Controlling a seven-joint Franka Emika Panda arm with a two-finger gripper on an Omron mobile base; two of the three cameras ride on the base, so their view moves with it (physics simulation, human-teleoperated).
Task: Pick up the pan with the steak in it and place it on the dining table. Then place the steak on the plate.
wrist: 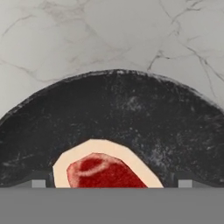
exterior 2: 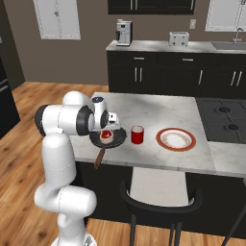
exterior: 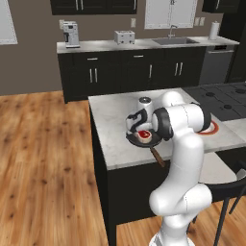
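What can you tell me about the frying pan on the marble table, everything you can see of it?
The pan is small, round and black with a matte, speckled inside and a low rim. Its straight brown wooden handle juts past the near edge of the dining table. It sits flat on the marble top, left of a red cup. The steak lies inside. The open gripper hangs just above it.

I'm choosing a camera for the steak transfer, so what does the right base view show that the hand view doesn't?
Right base view: the plate, a red cup between it and the pan, the pan's wooden handle and a chair.
Hand view: a close look at the steak with its pale fat rim, flanked by the open gripper.
Both: pan, steak and the dining table under them.
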